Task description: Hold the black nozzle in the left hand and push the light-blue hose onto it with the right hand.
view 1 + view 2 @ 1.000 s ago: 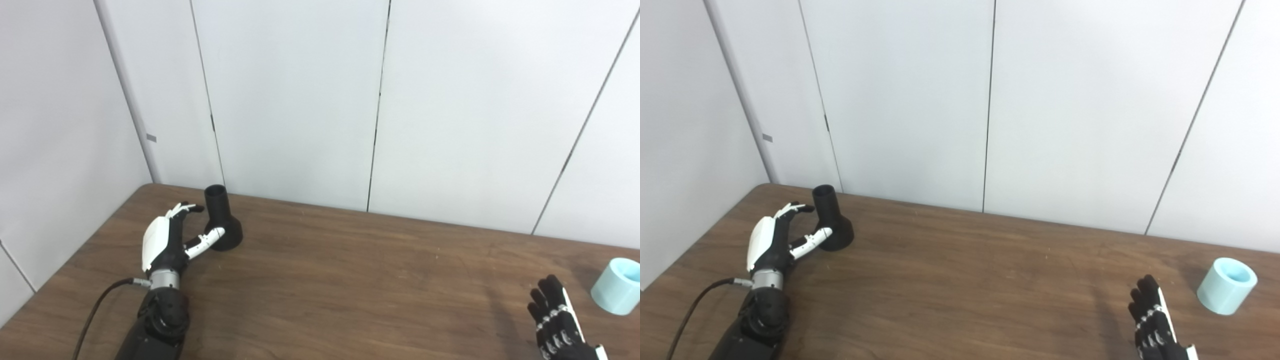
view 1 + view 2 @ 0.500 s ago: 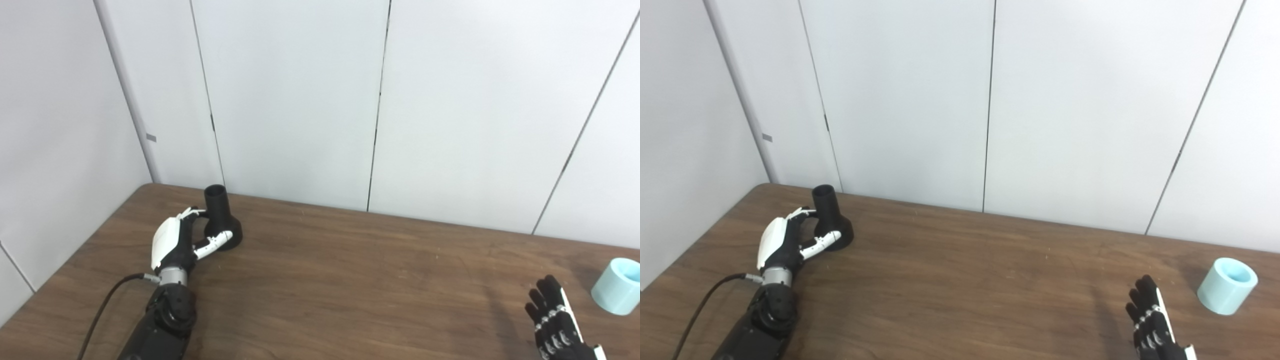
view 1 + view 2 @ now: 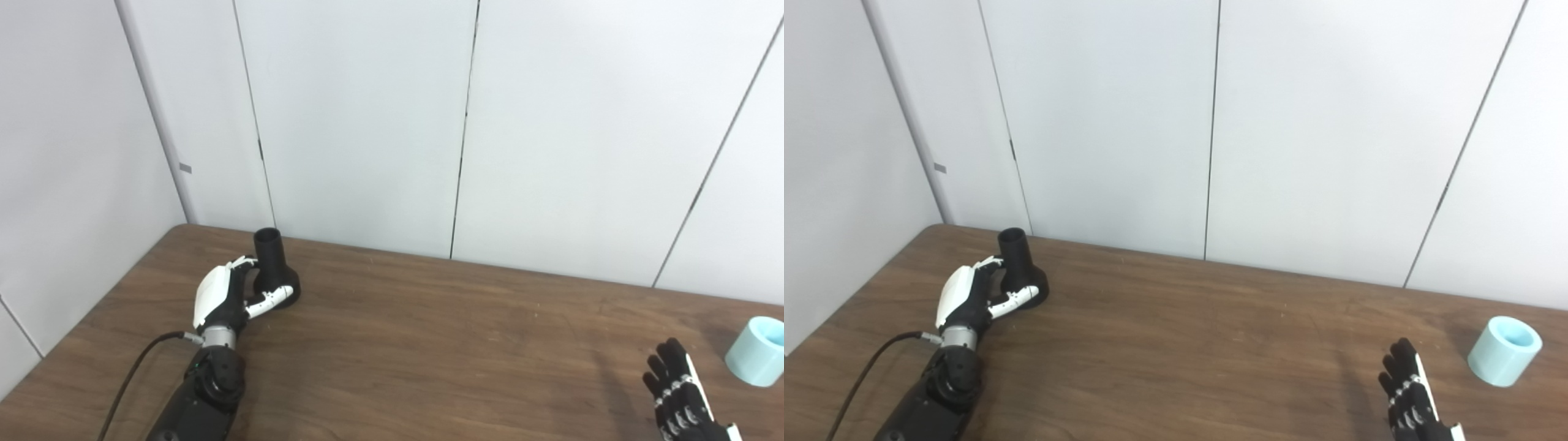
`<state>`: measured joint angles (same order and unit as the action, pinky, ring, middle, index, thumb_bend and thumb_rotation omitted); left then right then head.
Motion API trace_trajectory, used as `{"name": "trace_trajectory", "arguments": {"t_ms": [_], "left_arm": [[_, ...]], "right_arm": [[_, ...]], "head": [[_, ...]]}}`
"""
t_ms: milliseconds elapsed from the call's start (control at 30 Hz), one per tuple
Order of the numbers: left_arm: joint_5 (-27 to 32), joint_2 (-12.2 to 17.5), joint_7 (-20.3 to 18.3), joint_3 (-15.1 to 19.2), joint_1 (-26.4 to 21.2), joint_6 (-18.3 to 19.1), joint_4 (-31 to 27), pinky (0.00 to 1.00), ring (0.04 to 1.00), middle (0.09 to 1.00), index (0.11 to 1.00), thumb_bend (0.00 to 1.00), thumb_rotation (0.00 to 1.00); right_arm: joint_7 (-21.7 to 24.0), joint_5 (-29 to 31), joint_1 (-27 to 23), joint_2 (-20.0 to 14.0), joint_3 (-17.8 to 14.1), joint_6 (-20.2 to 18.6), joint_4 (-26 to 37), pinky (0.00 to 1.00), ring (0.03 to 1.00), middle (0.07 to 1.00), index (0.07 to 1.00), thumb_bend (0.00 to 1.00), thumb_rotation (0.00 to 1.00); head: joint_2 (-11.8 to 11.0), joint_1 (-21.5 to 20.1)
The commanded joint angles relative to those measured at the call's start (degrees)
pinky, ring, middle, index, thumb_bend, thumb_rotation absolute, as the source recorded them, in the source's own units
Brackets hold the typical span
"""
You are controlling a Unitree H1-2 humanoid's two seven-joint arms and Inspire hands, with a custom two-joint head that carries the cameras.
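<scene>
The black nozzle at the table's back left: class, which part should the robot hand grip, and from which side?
Grip the black nozzle by its narrow upright neck, coming in from its left, where the left robot hand already sits. It stands upright on its flared base, so the slim neck probably fits between fingers and thumb, leaving the open top clear.

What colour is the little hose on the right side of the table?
The hose is light blue, clearest in the right eye view.
</scene>
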<state>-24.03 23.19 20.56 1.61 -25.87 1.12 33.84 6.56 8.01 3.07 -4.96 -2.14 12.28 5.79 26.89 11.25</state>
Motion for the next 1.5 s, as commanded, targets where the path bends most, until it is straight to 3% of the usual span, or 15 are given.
{"name": "trace_trajectory", "arguments": {"t_ms": [0, 367, 900, 1467], "left_arm": [[-0.4, 1.5, 1.1, 0.0, -3.1, -1.6, -0.4, 1.00, 0.970, 0.889, 0.601, 0.77, 0.54], [-1.2, 0.9, 3.5, -0.6, -2.6, -1.2, 0.0, 1.00, 0.960, 0.847, 0.526, 0.61, 0.54], [-3.3, 0.8, 5.7, -3.8, -1.6, -3.4, 2.6, 1.00, 0.963, 0.841, 0.510, 0.58, 0.53], [-4.4, -2.7, 1.5, -8.6, 2.5, -3.1, -3.1, 1.00, 0.978, 0.857, 0.492, 0.57, 0.56]], "right_arm": [[0.1, 0.0, 4.6, 0.5, 0.4, -0.3, -3.2, 0.98, 1.000, 1.000, 1.000, 0.73, 0.84], [0.0, 0.2, 4.6, 0.6, 0.2, -0.9, -2.8, 0.98, 1.000, 1.000, 1.000, 0.72, 0.84], [0.0, 0.2, 4.8, 0.7, 0.3, -1.5, -2.2, 0.98, 1.000, 1.000, 1.000, 0.72, 0.84], [0.3, 0.1, 5.2, 0.9, 0.7, -2.6, -0.8, 0.98, 1.000, 1.000, 1.000, 0.71, 0.84]], "head": [[0.0, 0.0], [0.4, 0.2], [0.6, -0.2], [0.8, -1.6]]}}
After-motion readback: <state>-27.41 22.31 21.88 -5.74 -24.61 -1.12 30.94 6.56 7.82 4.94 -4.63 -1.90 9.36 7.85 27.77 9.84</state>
